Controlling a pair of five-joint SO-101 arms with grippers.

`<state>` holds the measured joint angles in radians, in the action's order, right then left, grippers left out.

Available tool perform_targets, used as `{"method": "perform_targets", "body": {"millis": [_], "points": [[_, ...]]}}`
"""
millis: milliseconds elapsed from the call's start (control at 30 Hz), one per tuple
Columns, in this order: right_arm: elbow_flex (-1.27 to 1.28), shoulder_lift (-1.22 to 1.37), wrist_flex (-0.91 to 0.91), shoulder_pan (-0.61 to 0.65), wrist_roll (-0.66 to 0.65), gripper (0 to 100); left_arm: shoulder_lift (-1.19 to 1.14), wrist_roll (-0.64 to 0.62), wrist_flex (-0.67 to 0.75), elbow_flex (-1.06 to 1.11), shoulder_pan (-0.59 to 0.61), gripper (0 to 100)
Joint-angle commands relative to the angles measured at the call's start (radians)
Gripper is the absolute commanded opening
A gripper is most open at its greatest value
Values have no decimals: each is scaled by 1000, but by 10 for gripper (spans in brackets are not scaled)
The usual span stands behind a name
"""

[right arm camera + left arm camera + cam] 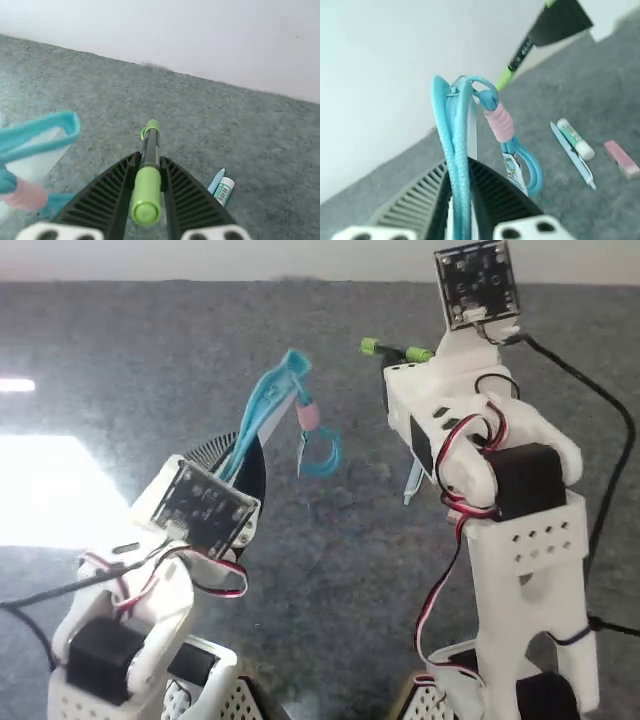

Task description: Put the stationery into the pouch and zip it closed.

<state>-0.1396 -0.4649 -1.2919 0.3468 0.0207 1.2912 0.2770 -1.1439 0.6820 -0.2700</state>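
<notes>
Jaws of the left gripper (pixel 460 172) clamp the blue-edged pouch (pixel 456 120), raised just left of centre in the high view. The right gripper (pixel 148 167) grips a green-capped marker (pixel 147 192) at upper right. A glue stick (pixel 575 139), a pen (pixel 572 156) and an eraser (pixel 621 158) lie on the grey table (pixel 600 90).

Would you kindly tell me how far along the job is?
Done: both grasps. In hand: the left end effector holds the pouch up, the right end effector grips the green marker. Left: inserting the marker, then blue pen, glue stick and eraser from the table, then zipping.
</notes>
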Motion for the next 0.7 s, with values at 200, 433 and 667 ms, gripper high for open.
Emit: {"method": "perform_targets", "body": {"millis": [200,433,667], "points": [[-130,-5,-136,-31,-72,6,416,21,-80,16,-163,9],[-336,-7,-286,27,-78,6,531,58,-222,54,-278,9],[-565,16,-507,182,-114,6,534,121,-155,87,-272,9]]}}
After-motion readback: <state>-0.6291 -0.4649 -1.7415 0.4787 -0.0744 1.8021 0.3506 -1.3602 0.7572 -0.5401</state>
